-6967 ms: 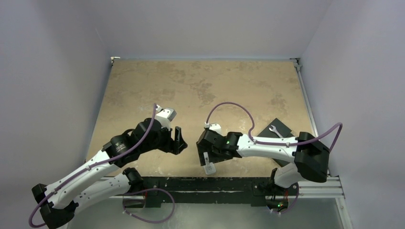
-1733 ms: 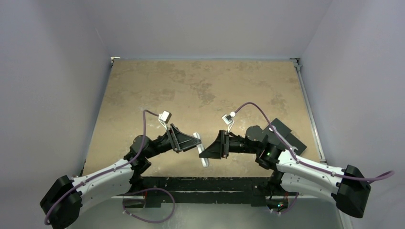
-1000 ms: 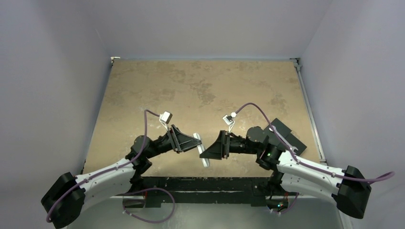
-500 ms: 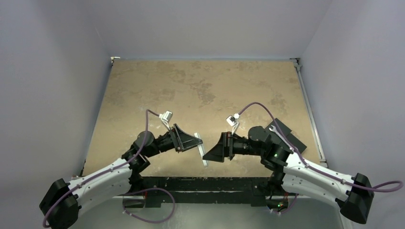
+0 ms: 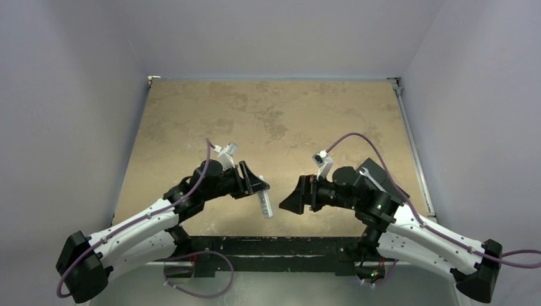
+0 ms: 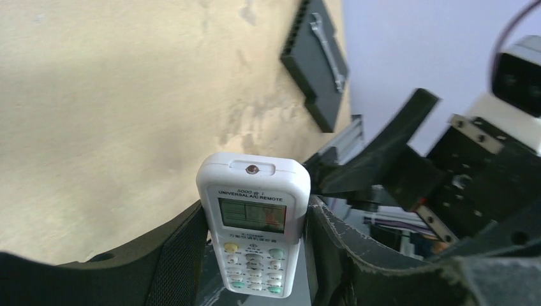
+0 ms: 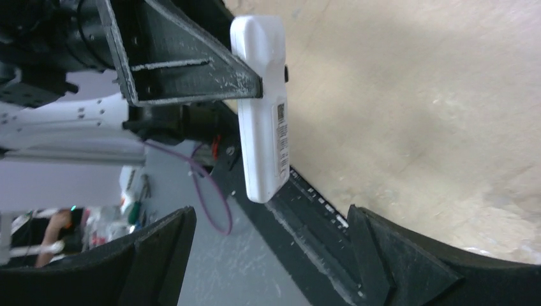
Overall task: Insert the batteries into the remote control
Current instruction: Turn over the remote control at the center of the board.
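Because the compartment for the batteries sits in the back of the remote control [image 6: 253, 223], the left fingers [image 6: 182, 245] hold it up off the table [image 5: 268, 115], clamped on its two long sides. This leaves both the front and the back uncovered. In the top view the remote hangs in the lower middle of the frame, between the two arms, with its long body slanted.

The right fingers [image 7: 389, 258] stand wide apart and hold nothing. They face the remote from the right of the frame, near it but not touching. I judge they have just handed it to the left fingers and are backing away.

The remote is white and oblong. It has a small red lamp at the top, a pale screen under the words "UNIVERSAL A/C REMOTE", and rows of little buttons, some yellow and green. Its back is plain white with a printed label. Whether the compartment is open I cannot tell, and no batteries show in any view.
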